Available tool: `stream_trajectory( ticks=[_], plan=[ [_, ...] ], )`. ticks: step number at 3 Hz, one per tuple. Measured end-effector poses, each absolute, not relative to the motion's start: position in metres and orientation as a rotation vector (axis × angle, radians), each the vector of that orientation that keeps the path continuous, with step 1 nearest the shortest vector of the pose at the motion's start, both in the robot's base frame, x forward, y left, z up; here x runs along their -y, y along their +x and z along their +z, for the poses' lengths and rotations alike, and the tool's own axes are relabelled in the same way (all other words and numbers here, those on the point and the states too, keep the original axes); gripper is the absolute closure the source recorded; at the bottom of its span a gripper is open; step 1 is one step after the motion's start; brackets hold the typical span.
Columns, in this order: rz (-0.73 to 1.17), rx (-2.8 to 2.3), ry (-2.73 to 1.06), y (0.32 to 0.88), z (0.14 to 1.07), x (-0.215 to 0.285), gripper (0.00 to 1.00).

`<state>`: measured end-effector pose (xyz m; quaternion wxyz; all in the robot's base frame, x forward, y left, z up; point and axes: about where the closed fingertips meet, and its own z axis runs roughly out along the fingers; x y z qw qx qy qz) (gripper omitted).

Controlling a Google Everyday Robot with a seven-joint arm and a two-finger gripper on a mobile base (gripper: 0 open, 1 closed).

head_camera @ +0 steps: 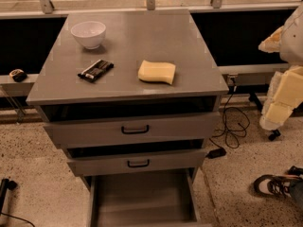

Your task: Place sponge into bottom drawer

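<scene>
Landmark for all positions: grey cabinet (pixel 128 46).

- On the cabinet top, right of centre and toward the front edge: pale yellow sponge (pixel 156 72), lying flat, nothing touching it.
- On the cabinet top, left of the sponge and apart from it: black flat packet (pixel 95 70), lying at a slant.
- At the cabinet top's back left corner: white bowl (pixel 88 34), upright, well apart from the sponge.
- At the foot of the cabinet: bottom drawer (pixel 142 200), pulled out toward the camera, plain grey floor showing.
- Above it in the cabinet front: middle drawer (pixel 137 163) and top drawer (pixel 134 129), each with a black handle, each out slightly with a dark gap above.
- Well to the right of the cabinet, at the frame's right edge: pale robot arm (pixel 288 86), hanging above cabinet-top height, with the gripper (pixel 269 121) at its lower end, clear of cabinet and sponge. Nothing seen held; gripper spread wide.
- On the speckled floor right of the cabinet: black cable (pixel 232 126); further right, low in the frame, a shoe (pixel 272 184).
- Left of the cabinet, on a low ledge: small dark object (pixel 18 74), not identifiable.
</scene>
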<state>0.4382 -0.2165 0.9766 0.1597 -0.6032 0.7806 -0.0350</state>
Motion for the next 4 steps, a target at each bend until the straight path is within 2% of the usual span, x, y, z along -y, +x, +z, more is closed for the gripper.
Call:
stream_trajectory(
  ticks=[2,4],
  plan=[
    [-0.061,-2.204,-1.72,0.447,0.976,0.211,0.0],
    [0.087,-2.202,-1.725,0.526,0.947,0.159,0.0]
  ],
)
